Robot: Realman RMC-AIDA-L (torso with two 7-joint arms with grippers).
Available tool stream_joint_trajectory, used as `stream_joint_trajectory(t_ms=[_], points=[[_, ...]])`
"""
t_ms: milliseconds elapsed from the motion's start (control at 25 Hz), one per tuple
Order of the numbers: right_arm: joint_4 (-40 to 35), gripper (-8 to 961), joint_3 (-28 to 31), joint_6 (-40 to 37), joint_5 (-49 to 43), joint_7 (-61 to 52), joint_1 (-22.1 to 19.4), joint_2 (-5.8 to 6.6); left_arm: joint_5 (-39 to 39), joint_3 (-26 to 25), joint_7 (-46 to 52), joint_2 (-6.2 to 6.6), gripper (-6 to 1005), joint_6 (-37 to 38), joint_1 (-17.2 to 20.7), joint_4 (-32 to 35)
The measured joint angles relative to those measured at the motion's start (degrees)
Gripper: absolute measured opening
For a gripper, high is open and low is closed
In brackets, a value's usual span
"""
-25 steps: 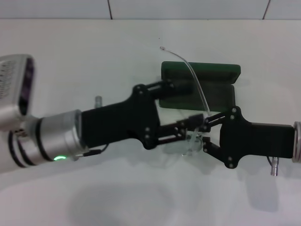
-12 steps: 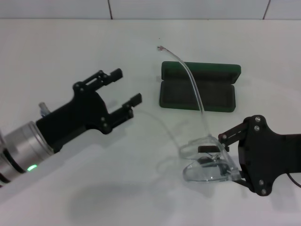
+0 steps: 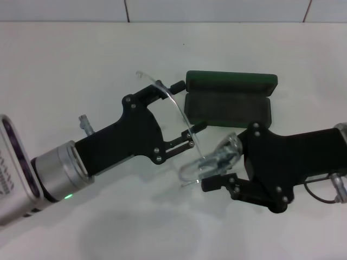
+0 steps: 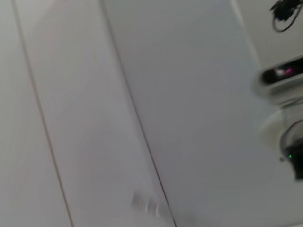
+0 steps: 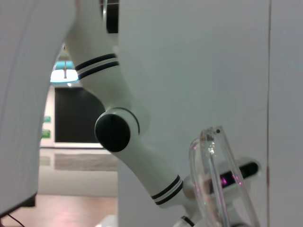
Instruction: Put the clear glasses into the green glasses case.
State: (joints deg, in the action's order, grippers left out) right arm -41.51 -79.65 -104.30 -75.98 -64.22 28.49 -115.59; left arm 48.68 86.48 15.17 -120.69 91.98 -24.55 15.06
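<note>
Head view: the clear glasses [image 3: 209, 160] are seen held above a white counter [image 3: 81, 65], just in front of the green glasses case [image 3: 227, 100], which lies open with its lid raised at the back and its dark inside empty. The right gripper [image 3: 217, 169] is closed on the lens end of the glasses. One thin arm of the glasses curves up and away into the left gripper [image 3: 181, 111], whose fingers are spread wide, with the arm crossing over both; whether that arm is touched cannot be told.

The step in hand is judged to be folding the loose arm in so that the glasses fit the case. It would best be done gently, with the lens kept steady by the right gripper and the thin arm swung inward, not bent. The glasses would then be lowered lengthwise into the case.

The counter is plain, white and matte, backed by pale tiles [image 3: 217, 10]. In the right wrist view, the glasses are shown close up against a white robot arm [image 5: 128, 142] and a dim room beyond.
</note>
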Motion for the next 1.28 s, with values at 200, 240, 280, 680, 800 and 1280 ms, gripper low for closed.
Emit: stream_joint_trajectory(t_ms=[200, 240, 280, 680, 800, 1280], points=[[5.67, 184, 0.07, 0.8, -0.69, -4.52, 2.96, 0.25, -6.85, 7.16, -5.68, 0.0, 681, 1.36, 0.52, 0.28], [6.4, 185, 0.09, 1.42, -0.82, -5.23, 3.16, 0.25, -7.34, 7.83, -6.23, 0.0, 681, 1.52, 0.55, 0.35], [6.71, 185, 0.08, 1.88, -0.93, -5.72, 3.22, 0.26, -7.67, 8.3, -7.16, 0.0, 681, 1.93, 0.59, 0.37], [7.36, 191, 0.49, 3.62, -2.95, -9.19, 3.3, 0.41, -7.83, 8.5, -12.45, -0.07, 681, 3.62, 1.0, 0.3], [7.38, 193, 0.53, 4.52, -3.18, -9.47, 3.11, 0.57, -7.86, 8.52, -13.33, -0.08, 681, 4.3, 1.15, 0.37], [7.42, 200, 0.64, 7.83, -5.43, -10.17, 2.88, 1.09, -8.67, 8.43, -13.46, -0.03, 681, 6.22, 1.26, 0.43]])
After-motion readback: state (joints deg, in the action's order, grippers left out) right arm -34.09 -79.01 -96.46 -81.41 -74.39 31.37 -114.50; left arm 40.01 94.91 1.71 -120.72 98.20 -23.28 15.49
